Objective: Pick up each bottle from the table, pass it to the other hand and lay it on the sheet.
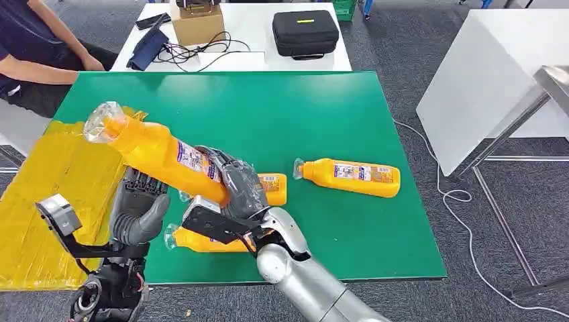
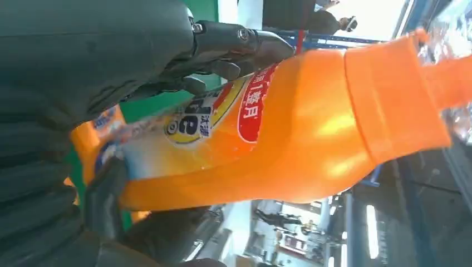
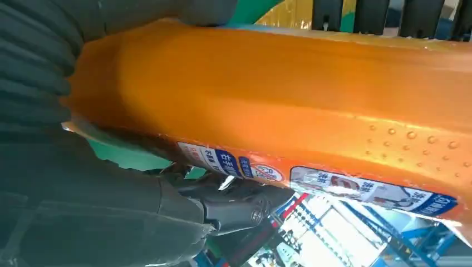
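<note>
Orange detergent bottle [image 1: 158, 155]: full, heavyish, rigid, glossy, likely slippery; take at labelled midsection. Right hand [image 1: 236, 186] wrapped round its lower body; left hand [image 1: 137, 204] spread beneath, empty

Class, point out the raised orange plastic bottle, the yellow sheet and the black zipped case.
raised orange plastic bottle [image 1: 158, 153], head view, body.
yellow sheet [image 1: 50, 181], head view, bare middle.
black zipped case [image 1: 305, 31], head view, lid.

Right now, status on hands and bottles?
Right hand grips raised bottle; left hand open just under it. Three bottles on green table, none on yellow sheet. Handover path clear.
</note>
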`<state>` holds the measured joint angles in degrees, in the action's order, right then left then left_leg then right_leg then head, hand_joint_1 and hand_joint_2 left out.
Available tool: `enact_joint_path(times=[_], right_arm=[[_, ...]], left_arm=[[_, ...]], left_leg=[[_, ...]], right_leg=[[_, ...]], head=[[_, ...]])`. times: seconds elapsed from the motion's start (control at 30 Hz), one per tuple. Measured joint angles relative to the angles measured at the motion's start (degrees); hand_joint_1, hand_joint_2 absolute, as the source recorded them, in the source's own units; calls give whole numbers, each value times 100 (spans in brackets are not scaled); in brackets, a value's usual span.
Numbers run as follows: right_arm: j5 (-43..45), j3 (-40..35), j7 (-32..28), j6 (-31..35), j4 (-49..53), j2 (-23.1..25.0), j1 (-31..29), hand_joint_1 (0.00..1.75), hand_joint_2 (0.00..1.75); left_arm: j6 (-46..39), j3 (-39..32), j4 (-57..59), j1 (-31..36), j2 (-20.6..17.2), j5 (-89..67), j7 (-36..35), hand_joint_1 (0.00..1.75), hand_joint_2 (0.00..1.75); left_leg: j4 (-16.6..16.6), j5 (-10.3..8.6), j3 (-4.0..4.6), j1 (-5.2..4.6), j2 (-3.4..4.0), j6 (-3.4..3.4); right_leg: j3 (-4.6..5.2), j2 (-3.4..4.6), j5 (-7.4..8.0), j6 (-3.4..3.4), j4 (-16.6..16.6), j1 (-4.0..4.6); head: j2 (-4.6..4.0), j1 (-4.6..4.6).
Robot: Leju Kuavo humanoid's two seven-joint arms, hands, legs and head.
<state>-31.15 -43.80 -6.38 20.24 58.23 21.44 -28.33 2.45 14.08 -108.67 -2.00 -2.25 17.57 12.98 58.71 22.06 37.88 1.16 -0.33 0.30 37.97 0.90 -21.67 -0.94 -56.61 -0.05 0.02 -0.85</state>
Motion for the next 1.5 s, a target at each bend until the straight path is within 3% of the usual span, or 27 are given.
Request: enact_joint_path(times=[0.2,0.43,0.6,0.9,1.07,1.1,1.5], right_arm=[[-13,28,112,-109,94,22,38,175,175],[0,-753,166,-157,85,35,-102,175,175],[53,-1474,219,-208,22,0,-321,175,175],[42,-1685,225,-277,-109,-17,-454,175,175],[-168,-1770,164,-616,-81,-9,-477,175,175],[-177,-1790,164,-627,-79,-9,-476,175,175],[312,-1917,184,-462,-166,22,-473,175,175]], left_arm=[[136,-96,0,32,367,-188,-87,0,175],[-9,-210,171,269,428,-113,-41,0,175],[-133,-280,422,346,34,361,263,0,175],[-225,-269,566,335,-296,535,365,0,175],[-140,-195,675,249,-1024,1407,723,0,175],[-94,-194,695,231,-1150,1491,745,171,175],[389,-50,964,256,-1777,2103,1213,175,175]], left_leg=[[0,0,0,2,2,0],[0,-1,0,3,2,0],[0,-2,0,5,9,-1],[0,-2,5,2,6,-1],[-1,-1,4,5,11,-3],[-1,-3,5,6,12,-4],[-2,-5,7,5,10,-7]], right_leg=[[1,0,0,0,0,2],[2,2,0,1,-1,2],[7,4,0,2,-1,5],[5,4,0,2,-1,3],[14,10,0,4,-1,4],[16,10,-1,5,-2,6],[15,9,-2,6,-3,3]], head=[[0,0],[0,-2],[0,-2],[0,2],[0,-2],[0,-2],[0,0]])
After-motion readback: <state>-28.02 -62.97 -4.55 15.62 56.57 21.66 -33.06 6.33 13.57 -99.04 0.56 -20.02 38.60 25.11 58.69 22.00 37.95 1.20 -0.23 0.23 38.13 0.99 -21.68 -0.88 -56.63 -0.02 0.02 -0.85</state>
